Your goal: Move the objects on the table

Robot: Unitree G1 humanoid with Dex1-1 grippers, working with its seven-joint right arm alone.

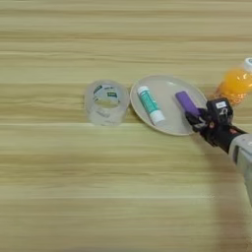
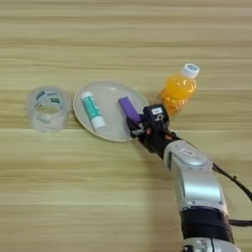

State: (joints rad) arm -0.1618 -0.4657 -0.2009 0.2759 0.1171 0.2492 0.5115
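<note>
Purple block (image 2: 129,109) on the plate (image 2: 109,94), right side, right gripper (image 2: 135,124) fingers clamped on its near end. Glue stick (image 2: 92,111) lies on the plate's left side. Orange-drink bottle (image 2: 179,88) just right; clear tape roll (image 2: 47,108) left, on the counter (image 2: 98,197).

Silver forearm (image 2: 197,184), black wrist, black two-fingered gripper (image 2: 136,126) with a white label, thin black cable.

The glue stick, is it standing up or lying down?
Lying down. The glue stick rests on its side on the plate, its full length showing, white cap end toward the near rim.
</note>
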